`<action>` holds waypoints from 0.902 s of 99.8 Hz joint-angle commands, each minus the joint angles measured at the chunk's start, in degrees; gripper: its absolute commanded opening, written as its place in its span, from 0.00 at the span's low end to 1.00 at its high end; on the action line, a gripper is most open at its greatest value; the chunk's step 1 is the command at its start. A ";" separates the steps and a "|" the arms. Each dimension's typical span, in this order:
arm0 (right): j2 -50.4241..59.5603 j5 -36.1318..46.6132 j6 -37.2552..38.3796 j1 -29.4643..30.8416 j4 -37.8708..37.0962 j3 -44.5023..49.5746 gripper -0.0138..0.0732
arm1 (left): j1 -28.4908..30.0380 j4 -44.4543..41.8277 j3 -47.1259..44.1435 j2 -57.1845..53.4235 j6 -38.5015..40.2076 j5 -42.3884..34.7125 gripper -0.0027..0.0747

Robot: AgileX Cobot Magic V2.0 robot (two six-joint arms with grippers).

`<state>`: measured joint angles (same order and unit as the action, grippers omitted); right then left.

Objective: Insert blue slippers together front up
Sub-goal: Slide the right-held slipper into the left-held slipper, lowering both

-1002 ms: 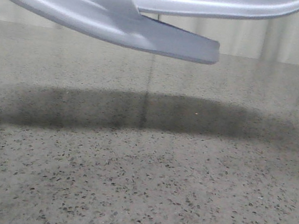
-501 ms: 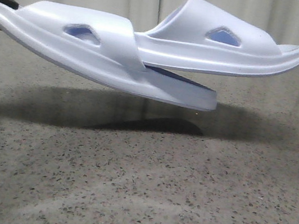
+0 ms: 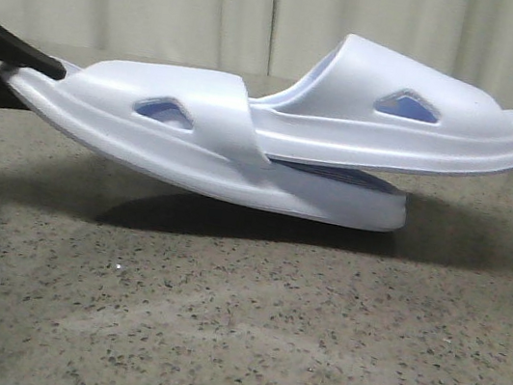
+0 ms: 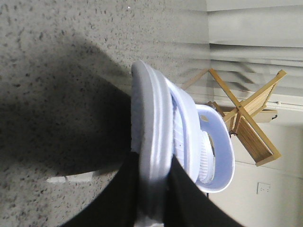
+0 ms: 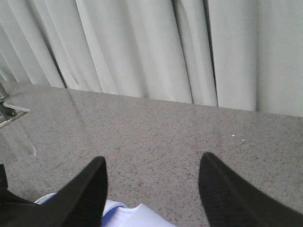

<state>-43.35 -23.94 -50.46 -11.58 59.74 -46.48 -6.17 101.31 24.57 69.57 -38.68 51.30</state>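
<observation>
Two pale blue slippers are nested together, low over the speckled table [image 3: 232,345]. One slipper [image 3: 177,141] tilts down to the right, its heel close to the table; I cannot tell whether it touches. The second slipper [image 3: 413,129] lies on top of it, one end pushed under the first one's strap. My left gripper [image 4: 151,163] is shut on the first slipper's sole [image 4: 151,118]; a black finger [image 3: 16,47] shows at the left in the front view. The second slipper [image 4: 218,142] lies beyond. My right gripper [image 5: 151,161] is open and empty above a slipper's edge [image 5: 135,217].
A wooden folding rack [image 4: 246,113] stands beyond the table in the left wrist view. Pale curtains [image 5: 142,47] hang behind the table's far edge. A metal fitting [image 5: 9,111] sits at the table's side in the right wrist view.
The nested slippers have come down from the top of the front view toward the table and shifted right. The left gripper's finger has come into view.
</observation>
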 commanded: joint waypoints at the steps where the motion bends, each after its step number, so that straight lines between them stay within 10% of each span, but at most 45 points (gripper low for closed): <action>1: 0.36 1.44 -0.88 0.49 1.01 -1.68 0.59 | -0.50 5.29 1.82 -0.76 -1.06 3.99 0.07; 47: 0.36 0.06 -0.88 0.49 1.01 -1.68 0.59 | -0.50 5.29 1.82 -0.76 -2.09 2.41 0.07; 90: 0.36 -0.40 -0.88 0.49 1.01 -1.68 0.59 | -0.50 5.29 1.82 -0.76 -3.40 1.80 0.28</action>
<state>-43.35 -26.18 -50.46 -11.58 59.74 -46.48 -6.17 101.61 24.57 69.57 -41.32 50.48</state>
